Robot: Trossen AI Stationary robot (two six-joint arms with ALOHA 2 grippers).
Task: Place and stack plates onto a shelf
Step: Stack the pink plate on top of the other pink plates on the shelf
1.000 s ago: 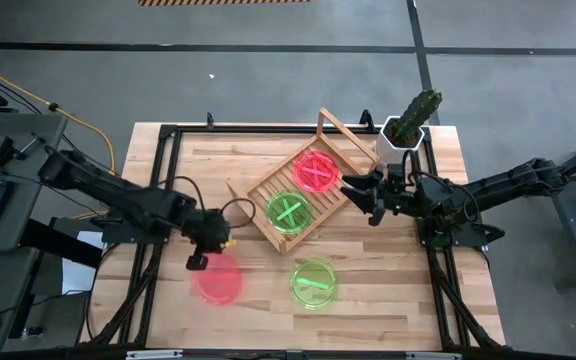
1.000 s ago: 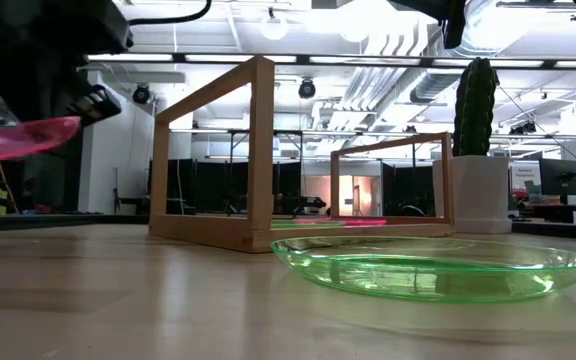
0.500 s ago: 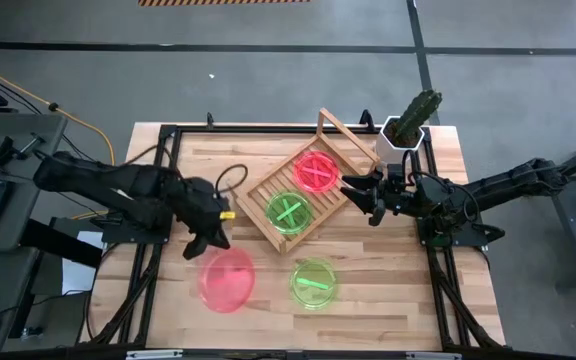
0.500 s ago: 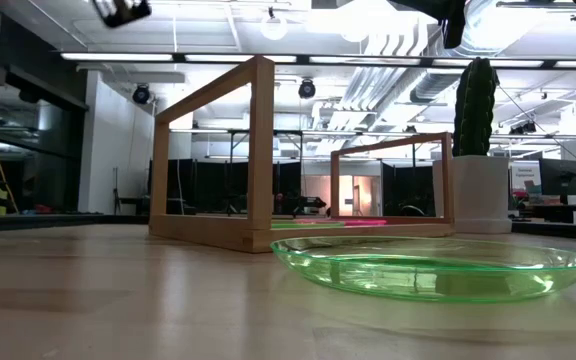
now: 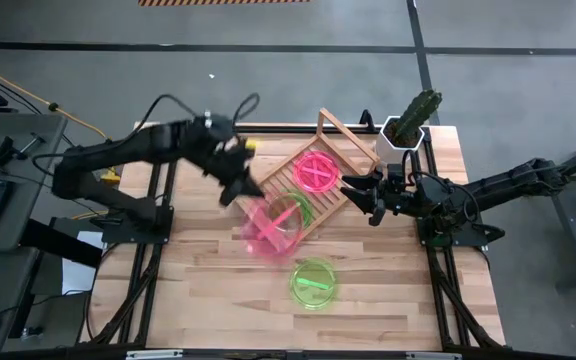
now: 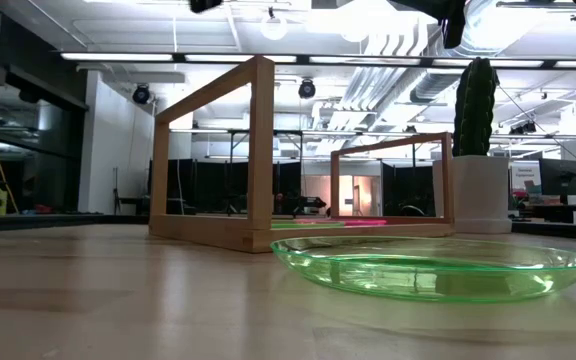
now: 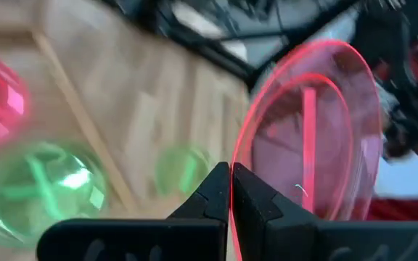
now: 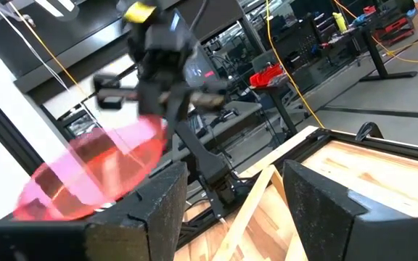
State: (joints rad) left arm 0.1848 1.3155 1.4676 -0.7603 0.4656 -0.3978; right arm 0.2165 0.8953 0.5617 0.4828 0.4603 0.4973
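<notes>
My left gripper (image 5: 236, 187) is high above the table at the wooden rack's (image 5: 268, 190) left end, shut on a pink plate (image 5: 266, 228) that shows blurred over the rack's near-left corner. On the rack's slats lie another pink plate (image 5: 316, 170) and a green plate (image 5: 293, 210). A second green plate (image 5: 314, 282) lies flat on the table near the front edge. My right gripper (image 5: 360, 190) hovers open by the rack's right side. In the right wrist view its fingers (image 8: 151, 210) stand wide apart, facing the left arm and its pink plate (image 8: 93, 177). My left gripper pinches the pink plate's rim (image 7: 235, 156) between its two fingers (image 7: 216, 190), one on each face of the plate. The fingers slant down from the table's far left. The plate (image 7: 310, 138) is lifted clear and tilted steeply, reaching out beyond the fingertips above the rack.
A white pot with a cactus (image 5: 405, 130) stands at the table's far right corner behind the rack's tall frame end (image 5: 346, 135). Bare wood lies along the table's near-left part (image 5: 198, 290). In the low view the green plate (image 6: 433, 268) sits in front of the rack (image 6: 258, 150).
My left gripper has risen from low over the table's near-left area and swung toward the far right, up to the rack. The pink plate has gone with it, lifted high and tipped from nearly level to steeply tilted. It has left the low view.
</notes>
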